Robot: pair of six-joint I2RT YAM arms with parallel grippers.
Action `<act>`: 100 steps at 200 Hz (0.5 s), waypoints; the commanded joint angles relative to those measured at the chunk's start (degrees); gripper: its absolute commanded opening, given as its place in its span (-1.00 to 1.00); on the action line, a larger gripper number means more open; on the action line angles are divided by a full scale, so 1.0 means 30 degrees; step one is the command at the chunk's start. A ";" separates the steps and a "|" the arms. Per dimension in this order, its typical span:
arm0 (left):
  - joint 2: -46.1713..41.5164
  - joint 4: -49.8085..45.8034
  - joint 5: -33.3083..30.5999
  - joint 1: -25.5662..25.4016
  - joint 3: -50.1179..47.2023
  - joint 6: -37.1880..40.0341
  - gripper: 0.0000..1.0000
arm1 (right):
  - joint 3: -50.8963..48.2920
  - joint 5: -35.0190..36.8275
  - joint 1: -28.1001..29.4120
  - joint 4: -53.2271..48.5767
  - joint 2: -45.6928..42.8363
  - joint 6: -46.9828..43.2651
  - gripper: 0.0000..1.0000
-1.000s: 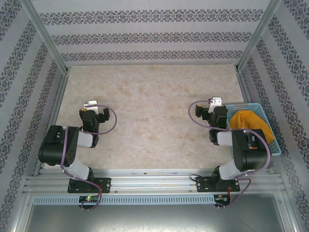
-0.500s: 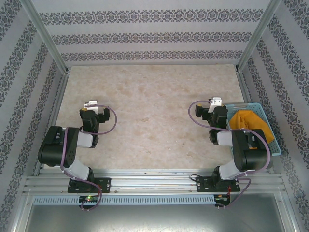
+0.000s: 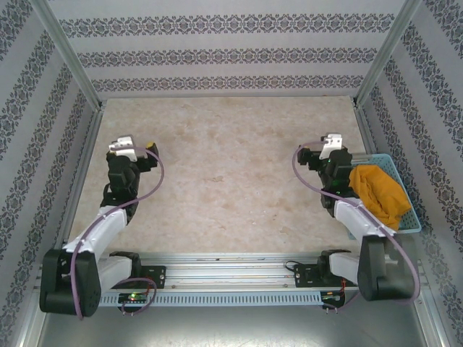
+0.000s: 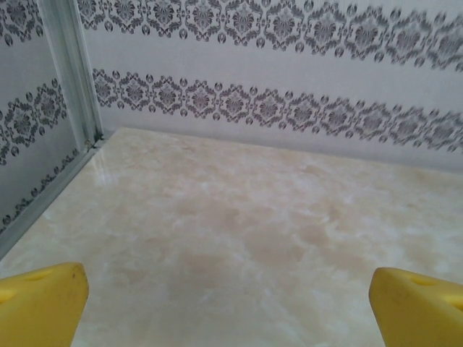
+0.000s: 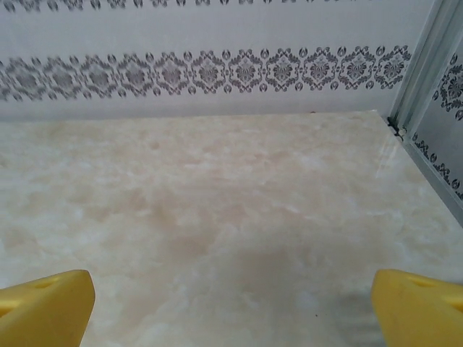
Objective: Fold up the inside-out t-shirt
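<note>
Both arms have unfolded from their tucked pose of a second ago and now reach higher over the beige marbled tabletop [image 3: 231, 188], which carries no cloth yet. We see the light-blue plastic basket [image 3: 414, 217] at the tabletop's right edge. The mustard-orange inside-out t-shirt [image 3: 376, 188] lies bunched inside it, just beside the right arm. As we judge it, none of the folding is done: the shirt has yet to be lifted out, spread flat and folded. The right end effector [image 3: 334, 141] hovers near the basket's far left corner, jaws wide apart and holding nothing. The left end effector [image 3: 134, 147] stands well apart across the tabletop, likewise spread and empty. In the left wrist view, its yellow fingertips [image 4: 40, 303] frame bare tabletop.
</note>
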 commanded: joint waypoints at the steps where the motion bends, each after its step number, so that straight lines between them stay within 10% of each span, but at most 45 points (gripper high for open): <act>1: -0.1333 -0.5991 0.1327 -0.0145 0.2234 -0.3015 1.00 | 0.2955 -0.0374 0.0031 -0.5493 -0.1815 0.2619 0.96; 47: -0.2661 -1.4733 0.1721 0.0032 0.6635 -0.7834 1.00 | 0.6720 -0.2560 -0.2171 -1.2791 -0.3840 0.8351 0.96; 74: -0.4718 -1.2124 0.5335 0.0201 0.5622 -0.8246 1.00 | 0.5558 -0.4821 -0.4420 -1.2446 -0.5227 1.0958 0.96; 100: -0.4162 -1.2295 0.5906 0.0254 0.5919 -0.8519 1.00 | 0.6525 -0.0062 -0.4655 -1.6365 -0.5130 1.0417 0.96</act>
